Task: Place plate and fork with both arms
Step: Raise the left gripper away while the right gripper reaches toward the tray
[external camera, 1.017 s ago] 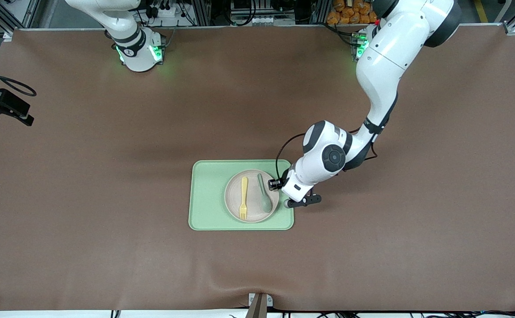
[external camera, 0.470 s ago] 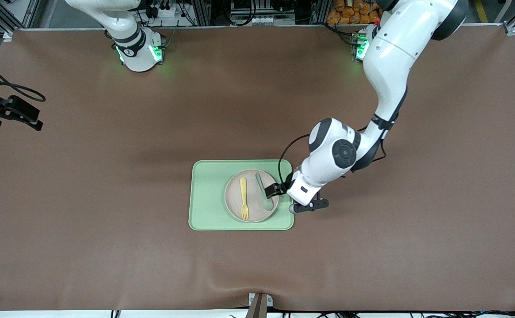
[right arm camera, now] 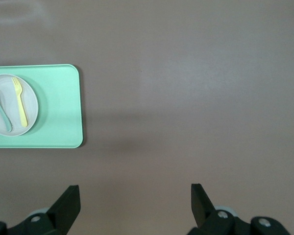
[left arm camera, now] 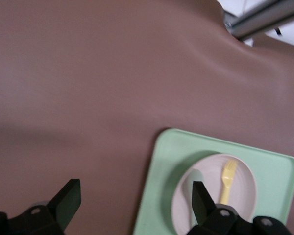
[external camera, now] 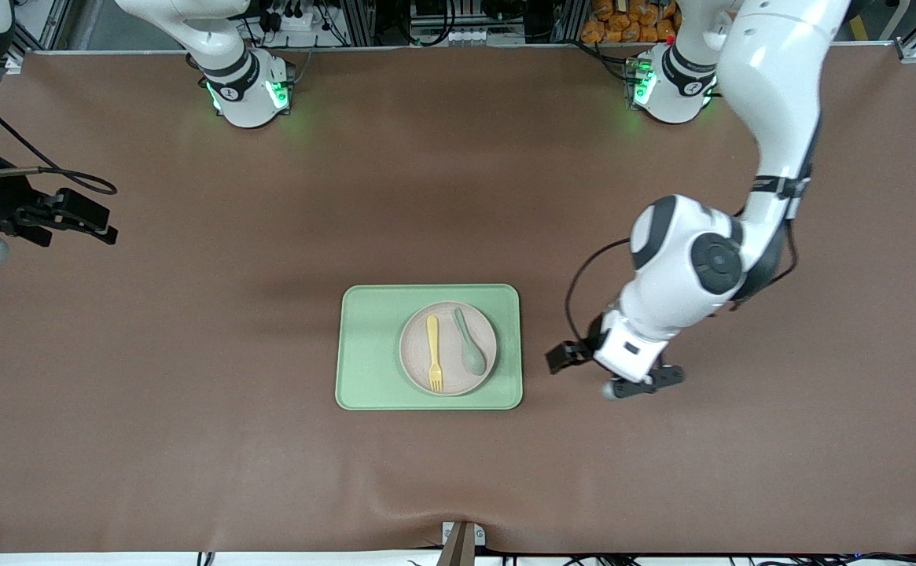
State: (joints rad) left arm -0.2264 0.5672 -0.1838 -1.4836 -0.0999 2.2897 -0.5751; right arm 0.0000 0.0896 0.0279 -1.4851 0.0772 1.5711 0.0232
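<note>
Fork and spoon lie on plate in tray; placement appears done; left gripper beside tray, right gripper waiting, both open, empty

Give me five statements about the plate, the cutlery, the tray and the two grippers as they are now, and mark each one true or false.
1. The fork lies on the plate. True.
2. The spoon lies on the bare table beside the tray. False: it lies on the plate, next to the fork.
3. The plate sits on the green tray. True.
4. The left gripper holds the spoon. False: it is open and empty, over bare table beside the tray, toward the left arm's end.
5. The right gripper is open, far from the tray over the right arm's end of the table. True.
</note>
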